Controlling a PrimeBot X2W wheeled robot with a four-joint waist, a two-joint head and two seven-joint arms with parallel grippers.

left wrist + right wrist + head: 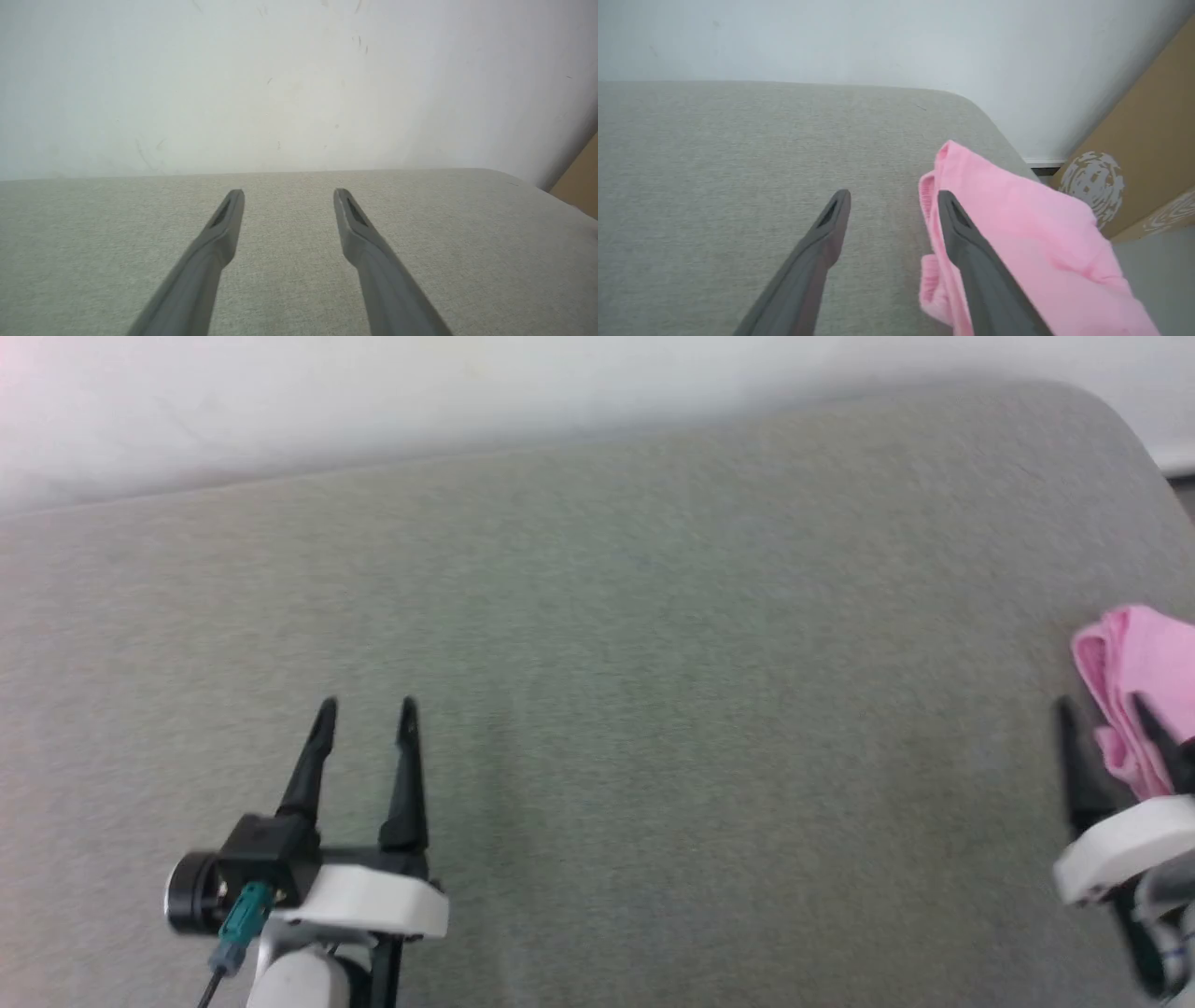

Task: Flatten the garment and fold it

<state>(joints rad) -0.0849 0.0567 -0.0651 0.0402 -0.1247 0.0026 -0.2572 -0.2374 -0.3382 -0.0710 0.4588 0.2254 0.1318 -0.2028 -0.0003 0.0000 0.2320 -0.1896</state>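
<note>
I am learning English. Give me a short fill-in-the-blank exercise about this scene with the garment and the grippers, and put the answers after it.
1. The garment is ___ in colour.
2. The left gripper is ___ and holds nothing.
3. The right gripper has ___ dark fingers, one of them in front of the garment.
4. In the head view, the garment lies at the ___ end of the grey surface.

Answers: pink; open; two; right

No text, label or number can be read.
</note>
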